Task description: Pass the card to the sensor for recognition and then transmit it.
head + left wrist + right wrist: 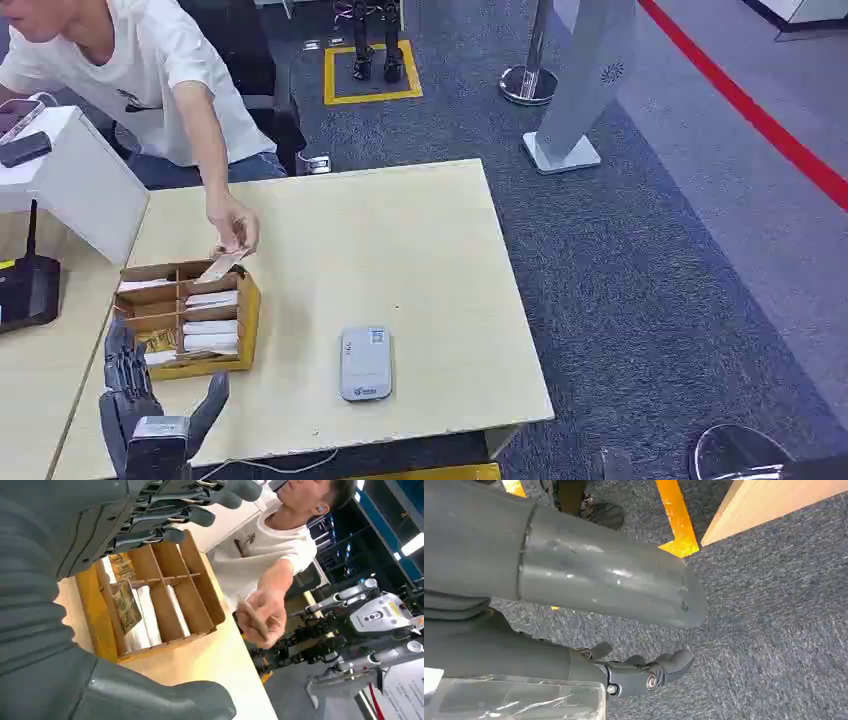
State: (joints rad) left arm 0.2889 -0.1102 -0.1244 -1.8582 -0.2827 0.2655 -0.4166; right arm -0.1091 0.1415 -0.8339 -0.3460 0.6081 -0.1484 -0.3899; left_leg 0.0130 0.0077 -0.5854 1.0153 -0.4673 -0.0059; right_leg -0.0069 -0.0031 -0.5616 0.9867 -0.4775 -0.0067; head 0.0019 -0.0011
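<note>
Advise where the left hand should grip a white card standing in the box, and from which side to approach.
Pinch the top edge of one white card, coming from above. The cards stand on edge between dividers of the cardboard box, so only the upper edges are exposed; the walls block the sides. The left hand hovers open beside the box. The person's hand is over the far end, so wait.

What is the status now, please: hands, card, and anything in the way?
Left hand open, near card box. Right hand empty, hanging over carpet. Person's hand holds a card over the box, in the way. Sensor free.
</note>
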